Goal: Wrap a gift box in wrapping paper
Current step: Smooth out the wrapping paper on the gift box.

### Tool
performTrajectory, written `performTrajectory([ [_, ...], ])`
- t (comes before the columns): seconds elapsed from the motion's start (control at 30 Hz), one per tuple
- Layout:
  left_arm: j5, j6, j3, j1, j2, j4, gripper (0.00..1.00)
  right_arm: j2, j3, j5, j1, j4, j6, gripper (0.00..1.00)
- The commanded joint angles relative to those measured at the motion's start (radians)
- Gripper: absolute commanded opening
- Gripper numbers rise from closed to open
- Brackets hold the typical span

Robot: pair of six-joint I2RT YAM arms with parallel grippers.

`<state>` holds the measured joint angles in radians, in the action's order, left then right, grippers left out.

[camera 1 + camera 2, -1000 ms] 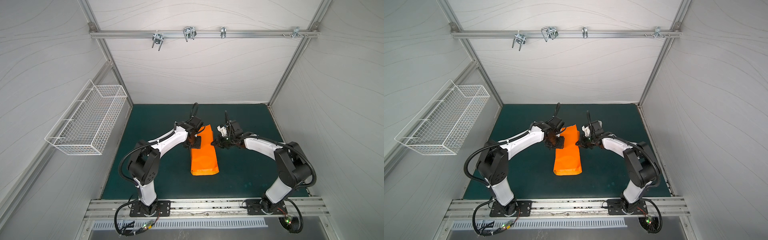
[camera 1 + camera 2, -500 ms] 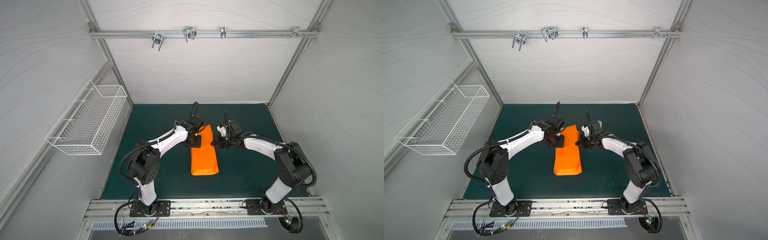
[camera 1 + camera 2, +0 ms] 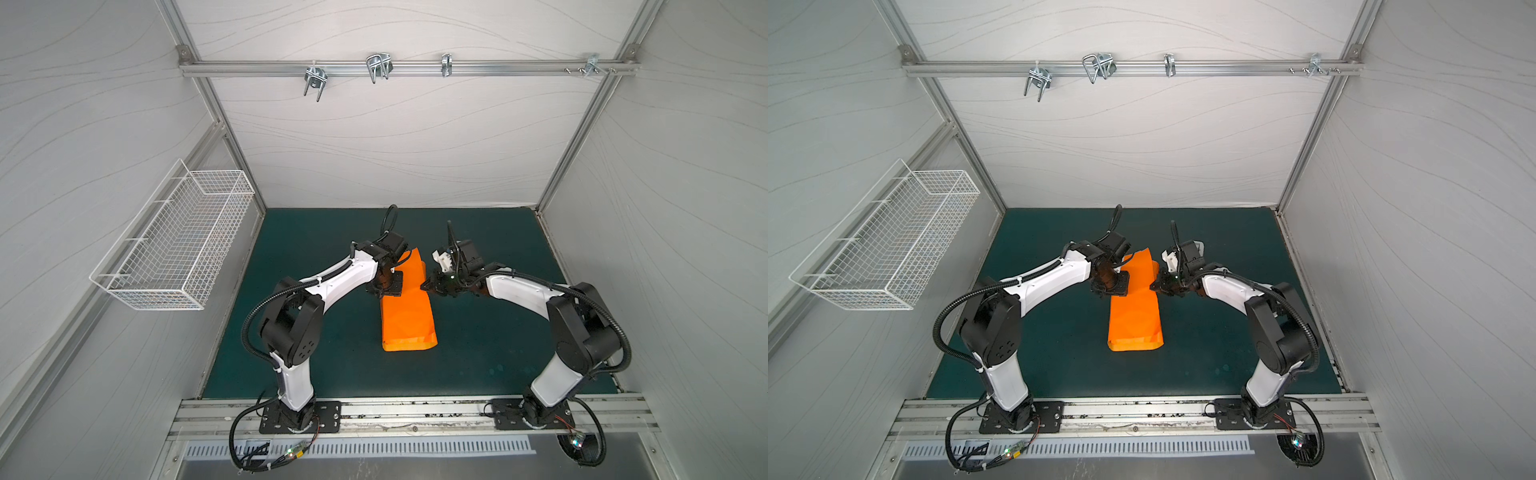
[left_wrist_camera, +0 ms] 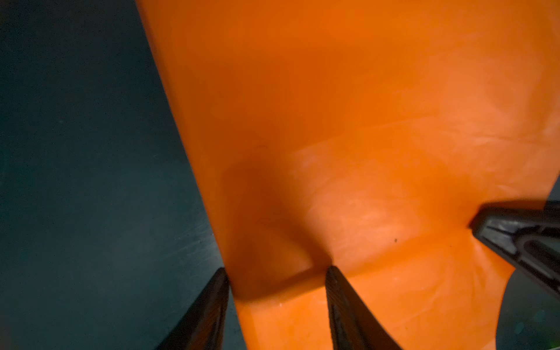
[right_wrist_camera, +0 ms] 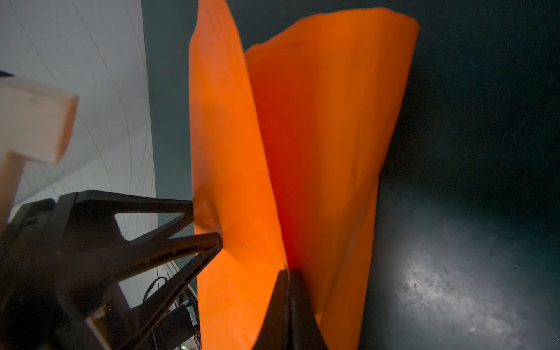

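The orange wrapping paper [image 3: 408,318] [image 3: 1134,318] lies folded into a long strip on the green mat, its far end raised. The gift box is hidden under it; a box-shaped bulge [image 4: 272,230] shows in the left wrist view. My left gripper [image 3: 388,286] [image 3: 1111,286] [image 4: 277,271] [image 5: 207,225] has one finger at the paper's left edge and the other on top of the paper. My right gripper [image 3: 426,286] [image 3: 1154,286] [image 5: 289,272] is shut, pinching a standing flap of paper [image 5: 327,136] at the strip's right edge. Its fingers [image 4: 521,236] show beside the paper in the left wrist view.
A white wire basket [image 3: 174,241] [image 3: 892,241] hangs on the left wall. Metal hooks [image 3: 378,68] sit on the rail across the back wall. A white block [image 3: 441,257] [image 5: 33,121] is mounted on the right wrist. Green mat [image 3: 498,332] surrounds the paper.
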<state>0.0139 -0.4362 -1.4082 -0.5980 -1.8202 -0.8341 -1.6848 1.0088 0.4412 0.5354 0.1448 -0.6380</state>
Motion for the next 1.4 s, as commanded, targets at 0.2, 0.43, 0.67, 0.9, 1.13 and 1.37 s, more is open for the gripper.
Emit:
performTrajectory([
  [0.2, -0.015, 0.022, 0.004, -0.007, -0.039, -0.012, 0.49, -0.028, -0.037, -0.132, 0.000, 0.137, 0.005, 0.00],
  [0.43, -0.020, 0.024, 0.026, -0.010, -0.045, -0.010, 0.46, -0.027, -0.027, -0.116, 0.000, 0.138, -0.003, 0.00],
  [0.67, -0.030, 0.024, 0.035, -0.017, -0.051, -0.016, 0.45, 0.009, -0.021, -0.113, 0.000, 0.148, -0.006, 0.04],
  [0.9, -0.034, 0.023, 0.040, -0.021, -0.055, -0.014, 0.45, 0.102, -0.006, -0.196, -0.016, 0.217, 0.027, 0.33],
  [1.13, -0.035, 0.023, 0.042, -0.024, -0.056, -0.011, 0.45, 0.156, 0.022, -0.183, -0.012, 0.216, 0.064, 0.28],
  [1.37, -0.037, 0.020, 0.036, -0.027, -0.052, -0.012, 0.45, 0.085, 0.105, -0.130, 0.070, 0.194, 0.065, 0.16],
])
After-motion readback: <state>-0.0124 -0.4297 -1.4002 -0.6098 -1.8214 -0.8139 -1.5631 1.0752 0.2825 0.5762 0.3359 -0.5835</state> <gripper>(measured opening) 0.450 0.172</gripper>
